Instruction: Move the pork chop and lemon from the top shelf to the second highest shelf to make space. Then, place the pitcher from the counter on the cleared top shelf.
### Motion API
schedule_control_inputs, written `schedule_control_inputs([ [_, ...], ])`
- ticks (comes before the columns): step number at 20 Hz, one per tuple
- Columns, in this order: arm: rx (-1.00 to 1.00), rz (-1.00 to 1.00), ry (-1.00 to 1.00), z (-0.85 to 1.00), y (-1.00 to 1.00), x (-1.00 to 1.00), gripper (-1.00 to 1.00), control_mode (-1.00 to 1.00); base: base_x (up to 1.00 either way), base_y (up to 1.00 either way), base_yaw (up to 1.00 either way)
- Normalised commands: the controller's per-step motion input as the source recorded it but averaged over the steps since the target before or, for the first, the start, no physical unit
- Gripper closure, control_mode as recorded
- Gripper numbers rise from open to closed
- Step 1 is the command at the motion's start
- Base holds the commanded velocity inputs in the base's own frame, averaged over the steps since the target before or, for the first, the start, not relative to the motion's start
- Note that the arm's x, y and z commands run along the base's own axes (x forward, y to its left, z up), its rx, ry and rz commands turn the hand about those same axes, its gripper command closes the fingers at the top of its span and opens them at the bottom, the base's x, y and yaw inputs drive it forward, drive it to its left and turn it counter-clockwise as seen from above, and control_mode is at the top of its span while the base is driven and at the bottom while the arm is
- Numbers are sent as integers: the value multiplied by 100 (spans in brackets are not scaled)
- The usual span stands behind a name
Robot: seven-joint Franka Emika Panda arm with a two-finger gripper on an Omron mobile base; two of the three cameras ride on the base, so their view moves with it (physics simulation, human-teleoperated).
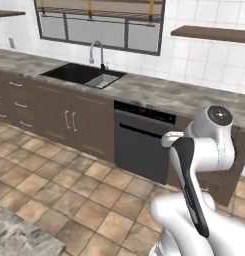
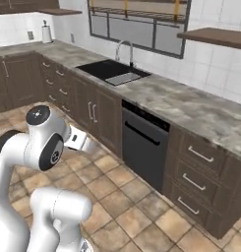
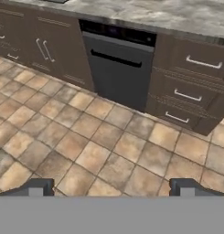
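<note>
Pork chop and lemon come first, so we should drive to the fridge, keeping our hand (image 3: 109,186) released above the floor (image 3: 86,146), dishwasher (image 3: 115,68) ahead.

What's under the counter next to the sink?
Under the counter, right of the sink, sits a dark dishwasher with a bar handle. Brown cupboard doors and drawers flank it. All are shut, so their insides are hidden.
</note>
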Motion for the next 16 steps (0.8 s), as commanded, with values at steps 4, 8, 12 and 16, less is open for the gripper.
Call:
schedule_control_inputs([
  [4, 0, 0, 0, 0, 0, 0, -100, 100, 64, 0, 69],
  [8, 0, 0, 0, 0, 0, 0, -100, 100, 70, 0, 65],
  [12, 0, 0, 0, 0, 0, 0, -100, 100, 82, 0, 59],
  [16, 0, 0, 0, 0, 0, 0, -100, 100, 100, 0, 43],
])
